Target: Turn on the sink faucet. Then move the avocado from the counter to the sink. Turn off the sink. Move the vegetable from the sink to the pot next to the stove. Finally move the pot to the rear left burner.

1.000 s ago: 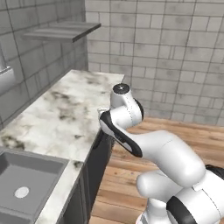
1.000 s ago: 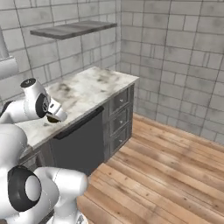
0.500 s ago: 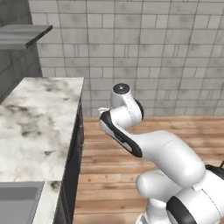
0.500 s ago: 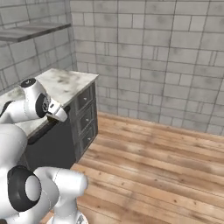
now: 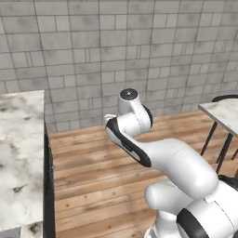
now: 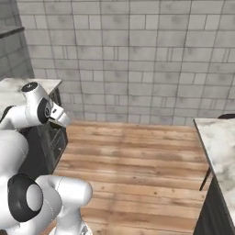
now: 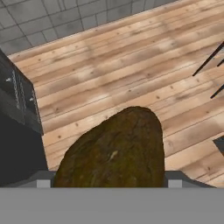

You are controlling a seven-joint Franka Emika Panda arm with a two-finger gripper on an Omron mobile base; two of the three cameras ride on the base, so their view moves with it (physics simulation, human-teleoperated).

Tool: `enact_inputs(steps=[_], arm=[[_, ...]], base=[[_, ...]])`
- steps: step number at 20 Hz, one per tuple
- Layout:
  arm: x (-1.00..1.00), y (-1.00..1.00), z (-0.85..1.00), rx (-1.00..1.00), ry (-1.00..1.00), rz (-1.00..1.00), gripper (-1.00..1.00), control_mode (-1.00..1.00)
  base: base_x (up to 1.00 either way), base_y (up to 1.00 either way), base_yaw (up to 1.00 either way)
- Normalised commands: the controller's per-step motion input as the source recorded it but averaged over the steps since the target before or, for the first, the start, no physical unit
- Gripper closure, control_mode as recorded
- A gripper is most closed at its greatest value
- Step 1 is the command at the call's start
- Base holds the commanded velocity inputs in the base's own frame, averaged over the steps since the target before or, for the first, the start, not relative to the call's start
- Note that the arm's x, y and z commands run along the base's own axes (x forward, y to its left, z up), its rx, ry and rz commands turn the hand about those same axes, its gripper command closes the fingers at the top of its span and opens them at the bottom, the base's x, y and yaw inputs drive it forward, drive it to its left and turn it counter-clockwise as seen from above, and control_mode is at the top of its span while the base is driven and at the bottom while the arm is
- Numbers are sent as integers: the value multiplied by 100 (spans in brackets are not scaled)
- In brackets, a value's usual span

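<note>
Marble counter point(image 5: 21, 153) runs along the left side of the left base view, its thick edge dropping to dark cabinet fronts below. Next to it the white arm bends up over bare wooden floor point(image 5: 93, 176), with a grey block wall point(image 5: 139, 46) behind. Further right, the corner of a marble-topped island with thin-legged dark stools beside it juts in.

From the right base view the counter point(image 6: 23, 85) sits far left with dark drawers point(image 6: 55, 137) under it; the arm's wrist hangs just in front of them, over the planks, and the island fills the right edge.

Looking along the hand, the avocado point(image 7: 114, 151), a brownish-olive lump, sits between the gripper point(image 7: 107, 183) tips, jaws spread wide around it and clasping it, above the floor, well clear of the counter.
</note>
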Motion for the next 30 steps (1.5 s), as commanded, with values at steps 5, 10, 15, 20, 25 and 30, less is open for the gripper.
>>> enact_inputs(steps=[5, 10, 15, 20, 25, 30], arm=[[0, 0, 0, 0, 0, 0, 100, 100], [0, 0, 0, 0, 0, 0, 100, 100], [0, 0, 0, 0, 0, 0, 100, 100], [0, 0, 0, 0, 0, 0, 100, 100], [0, 0, 0, 0, 0, 0, 100, 100], [0, 0, 0, 0, 0, 0, 100, 100]], base=[[-8, -35, -47], [-49, -47, -46], [-65, -49, -43], [-76, -55, -38], [-55, -60, -33], [-35, -65, -33]])
